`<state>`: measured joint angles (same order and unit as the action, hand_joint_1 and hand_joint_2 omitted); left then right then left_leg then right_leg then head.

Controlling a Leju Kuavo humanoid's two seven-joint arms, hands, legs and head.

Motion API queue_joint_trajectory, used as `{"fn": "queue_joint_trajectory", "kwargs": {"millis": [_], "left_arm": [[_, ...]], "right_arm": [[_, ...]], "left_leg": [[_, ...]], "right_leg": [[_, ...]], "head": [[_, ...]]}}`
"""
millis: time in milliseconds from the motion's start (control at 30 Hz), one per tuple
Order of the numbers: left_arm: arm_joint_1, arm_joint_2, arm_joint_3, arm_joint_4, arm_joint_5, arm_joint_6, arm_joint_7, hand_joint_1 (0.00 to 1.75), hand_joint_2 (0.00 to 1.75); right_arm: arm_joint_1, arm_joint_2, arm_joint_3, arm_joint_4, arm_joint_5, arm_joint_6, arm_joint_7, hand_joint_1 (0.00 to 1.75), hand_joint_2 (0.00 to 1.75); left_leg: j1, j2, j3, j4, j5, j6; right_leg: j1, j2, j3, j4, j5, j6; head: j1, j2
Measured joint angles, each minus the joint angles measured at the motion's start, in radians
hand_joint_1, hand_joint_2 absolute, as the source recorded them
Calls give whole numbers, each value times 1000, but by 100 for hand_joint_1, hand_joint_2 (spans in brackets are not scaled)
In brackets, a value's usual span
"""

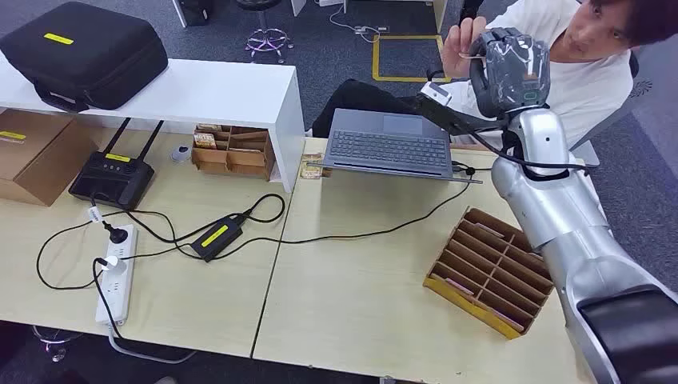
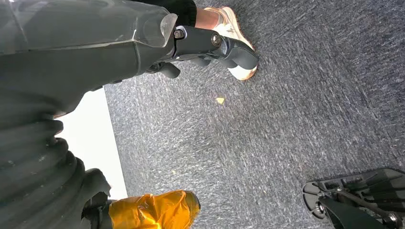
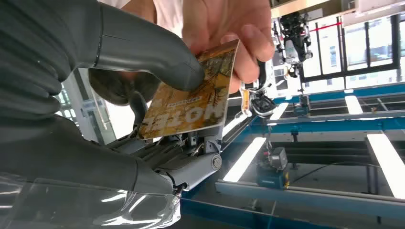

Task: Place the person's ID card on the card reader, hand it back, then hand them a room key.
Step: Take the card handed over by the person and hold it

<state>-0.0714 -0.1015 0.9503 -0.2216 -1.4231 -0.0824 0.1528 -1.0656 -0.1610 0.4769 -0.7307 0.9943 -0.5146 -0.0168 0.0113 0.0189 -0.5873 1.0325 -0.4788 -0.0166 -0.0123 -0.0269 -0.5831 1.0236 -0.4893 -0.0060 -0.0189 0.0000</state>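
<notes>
My right hand (image 1: pixel 512 68) is raised high over the back right of the table, toward a seated person in a white top (image 1: pixel 592 72). Its thumb (image 3: pixel 143 47) presses a brown room key card (image 3: pixel 191 105) printed "HOTEL" against the fingers. The person's hand (image 3: pixel 229 28) pinches the card's far edge at the same time. From the head view the card (image 1: pixel 472 54) is a thin sliver between the person's fingers (image 1: pixel 460 36) and my hand. My left hand (image 2: pixel 95 43) hangs over grey carpet, fingers apart and holding nothing.
An open laptop (image 1: pixel 389 144) sits below my raised arm, and a slotted cardboard card rack (image 1: pixel 492 268) lies front right. A router (image 1: pixel 112 178), power strip (image 1: pixel 116 276), adapter and cables cover the left half. A white shelf (image 1: pixel 200 92) carries a black case (image 1: pixel 84 52).
</notes>
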Motion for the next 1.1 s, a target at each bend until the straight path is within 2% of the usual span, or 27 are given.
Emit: {"fn": "queue_joint_trajectory", "kwargs": {"millis": [100,233,467,633,767,967,1100], "left_arm": [[0,0,0,0,0,0,1,0,175],[2,0,0,0,11,1,0,0,175],[8,0,2,0,42,6,-4,0,175],[13,1,10,0,64,16,-4,0,175],[14,0,24,0,81,22,-4,0,175],[15,0,48,0,102,31,-4,0,175],[16,0,63,0,115,35,-4,0,175]], "right_arm": [[13,-4,-6,-12,-17,1,-19,175,175],[60,-20,-34,-67,-122,47,-85,175,175],[232,-92,-128,-255,-293,86,-170,175,175],[434,-167,-247,-439,-364,73,-216,175,175],[596,-206,-367,-581,-392,55,-236,175,175],[788,-231,-556,-734,-424,35,-242,175,175],[874,-241,-665,-793,-464,70,-223,175,175]], "left_leg": [[0,0,0,0,0,0],[0,0,0,0,0,0],[0,-2,0,0,-1,1],[0,-3,-1,0,-2,2],[0,-4,-2,0,-3,3],[0,-4,-2,0,-3,3],[0,-4,-2,0,-3,3]], "right_leg": [[0,0,0,0,0,0],[0,0,0,0,0,0],[0,-2,1,-2,0,0],[0,-4,1,-3,-1,1],[0,-4,1,-3,-1,2],[0,-4,1,-3,-2,3],[0,-4,1,-3,-2,3]], "head": [[0,0],[0,0],[0,0],[0,0],[0,0],[0,0],[0,0]]}}
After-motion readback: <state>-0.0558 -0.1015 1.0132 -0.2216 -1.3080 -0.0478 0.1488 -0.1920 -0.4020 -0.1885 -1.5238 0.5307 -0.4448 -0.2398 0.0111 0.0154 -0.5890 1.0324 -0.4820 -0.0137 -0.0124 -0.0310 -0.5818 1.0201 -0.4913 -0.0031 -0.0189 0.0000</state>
